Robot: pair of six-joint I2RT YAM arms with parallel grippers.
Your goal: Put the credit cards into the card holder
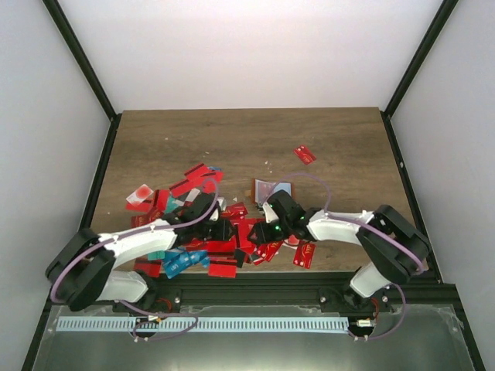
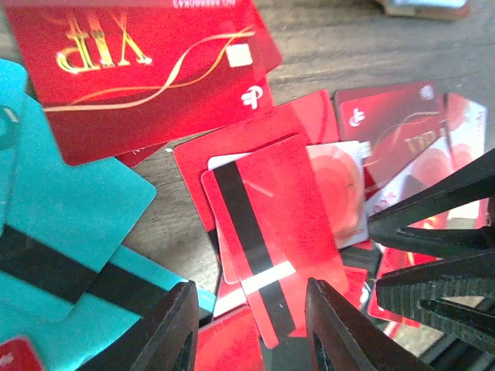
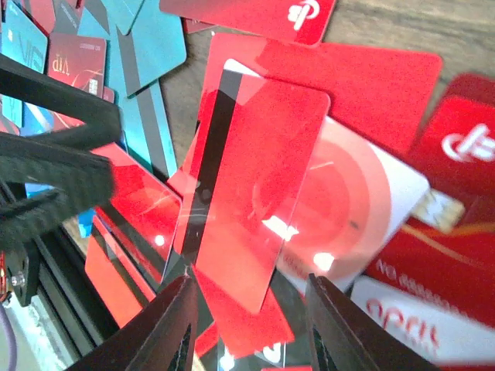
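The left tool (image 2: pixel 249 313) and right tool (image 3: pixel 249 301) both straddle, jaws apart and clamping nothing, one glossy red plastic card with a black stripe (image 3: pixel 247 193) atop the heap of red and teal cards (image 1: pixel 209 249) on the wooden desk (image 1: pixel 232 139). Picking is in hand. Next, one tool must pinch that card and carry it to the brown folding card holder (image 1: pixel 268 189), lying open just beyond the right tool.

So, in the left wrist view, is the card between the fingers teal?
No, the card between the left gripper's jaws is red with a black stripe.

Card holder (image 1: pixel 272 189) behind the credit cards (image 1: pixel 193 179)
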